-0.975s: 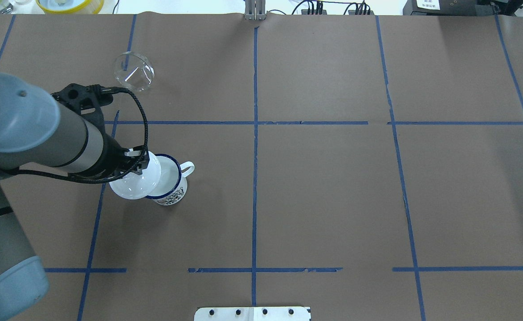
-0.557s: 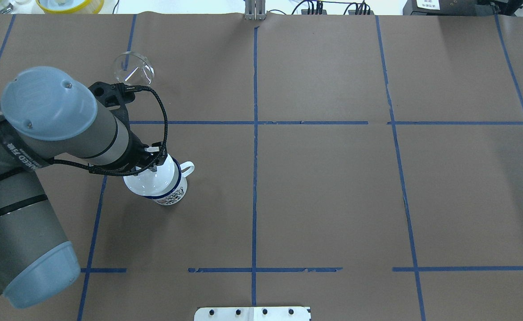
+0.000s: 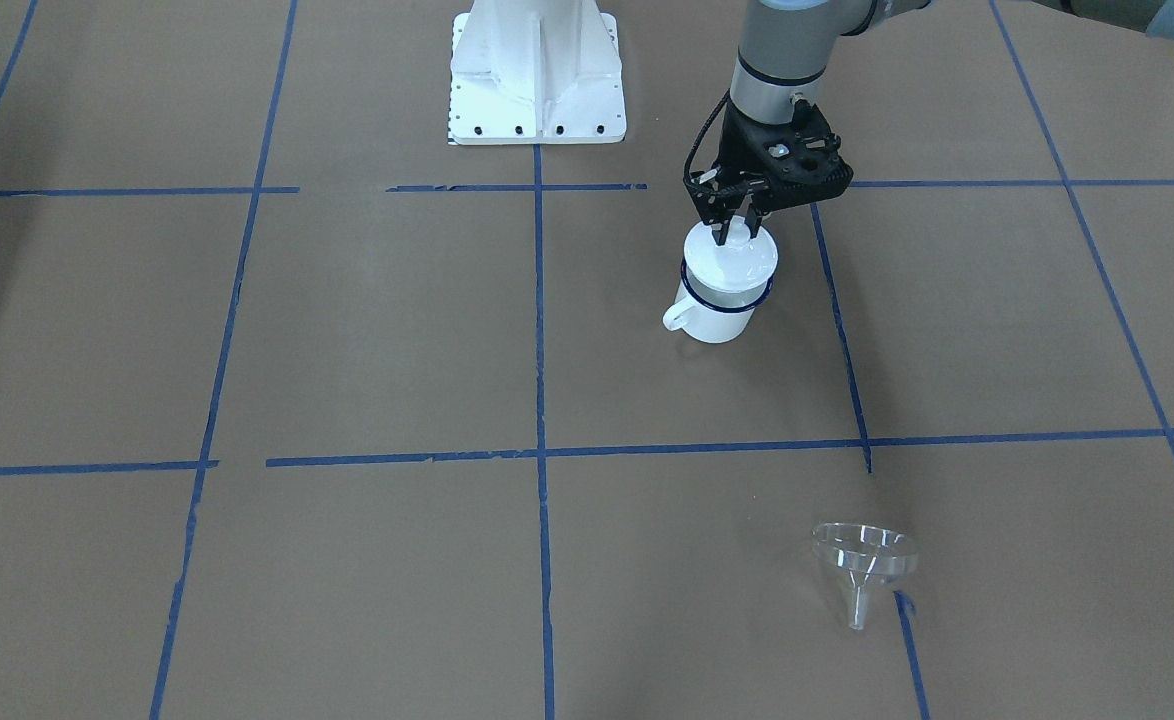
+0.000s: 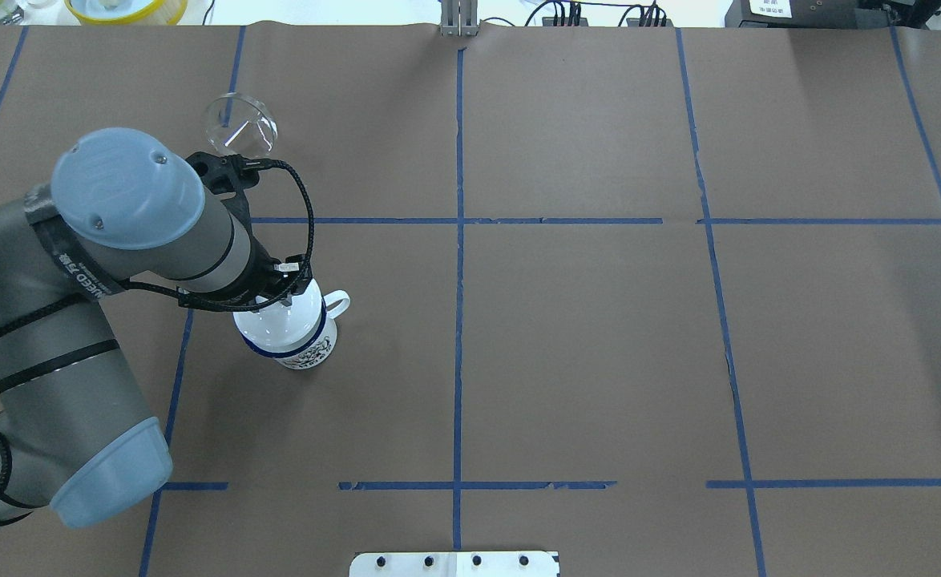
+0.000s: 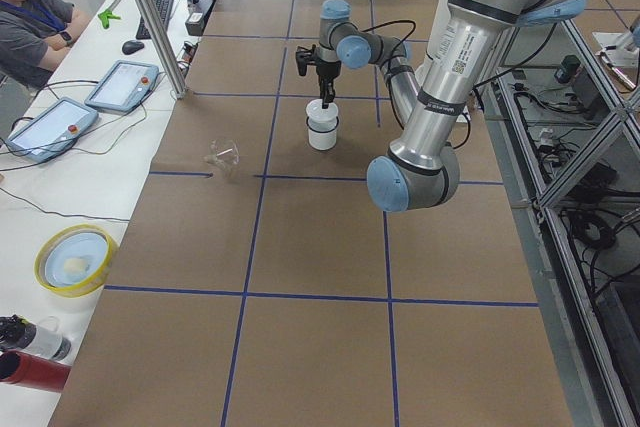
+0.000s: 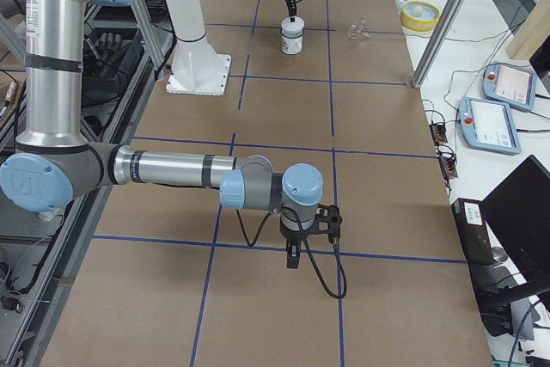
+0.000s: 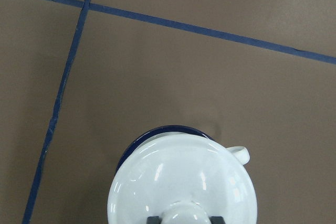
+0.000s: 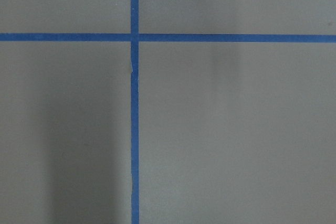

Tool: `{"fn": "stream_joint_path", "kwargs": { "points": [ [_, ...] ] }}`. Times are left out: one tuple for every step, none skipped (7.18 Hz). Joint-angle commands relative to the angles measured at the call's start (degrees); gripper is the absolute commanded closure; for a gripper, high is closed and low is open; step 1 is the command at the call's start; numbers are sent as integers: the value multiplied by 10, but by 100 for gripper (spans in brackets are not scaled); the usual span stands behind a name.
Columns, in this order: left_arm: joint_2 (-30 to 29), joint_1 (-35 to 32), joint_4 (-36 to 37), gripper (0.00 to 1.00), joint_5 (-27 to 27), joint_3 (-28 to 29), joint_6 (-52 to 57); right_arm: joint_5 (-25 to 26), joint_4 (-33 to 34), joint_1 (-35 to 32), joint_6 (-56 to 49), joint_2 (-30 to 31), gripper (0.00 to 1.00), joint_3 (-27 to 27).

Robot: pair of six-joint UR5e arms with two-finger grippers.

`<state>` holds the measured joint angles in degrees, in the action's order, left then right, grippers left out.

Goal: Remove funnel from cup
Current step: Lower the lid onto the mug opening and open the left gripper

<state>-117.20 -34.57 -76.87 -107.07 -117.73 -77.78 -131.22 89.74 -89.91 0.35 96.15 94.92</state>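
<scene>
The clear funnel [image 3: 862,560] lies on the brown table, far from the cup; it also shows in the overhead view [image 4: 240,128]. The white cup [image 3: 717,318] with a dark blue rim stands upright, handle out, and shows in the overhead view [image 4: 306,349] too. My left gripper [image 3: 734,232] is shut on the knob of a white round lid [image 3: 732,258], which covers the cup's mouth; in the left wrist view the lid [image 7: 178,182] hides nearly all the rim [image 7: 131,148]. I cannot tell whether the lid rests on the rim. My right gripper [image 6: 292,259] hangs over bare table far away; I cannot tell whether it is open or shut.
The robot's white base plate [image 3: 537,70] stands behind the cup. Blue tape lines [image 4: 458,240] cross the brown paper. A yellow bowl [image 4: 126,8] sits beyond the far edge. An operator [image 5: 35,17] and tablets [image 5: 50,127] are beside the table.
My left arm has lowered the white lid over the cup's mouth, moving it a little to the right. The funnel and the cup have not moved.
</scene>
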Motion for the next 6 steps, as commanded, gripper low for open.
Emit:
{"fn": "stream_joint_path", "kwargs": {
  "points": [
    [0, 0, -17, 100, 0, 17, 1, 0, 0, 0, 0, 0, 0, 0],
    [1, -1, -17, 100, 0, 17, 2, 0, 0, 0, 0, 0, 0, -1],
    [3, -1, -16, 100, 0, 18, 4, 0, 0, 0, 0, 0, 0, 0],
    [2, -1, -17, 100, 0, 20, 9, 0, 0, 0, 0, 0, 0, 0],
    [2, -1, -16, 100, -1, 20, 9, 0, 0, 0, 0, 0, 0, 0],
    [2, -1, -17, 100, -1, 20, 9, 0, 0, 0, 0, 0, 0, 0]
  ]
}}
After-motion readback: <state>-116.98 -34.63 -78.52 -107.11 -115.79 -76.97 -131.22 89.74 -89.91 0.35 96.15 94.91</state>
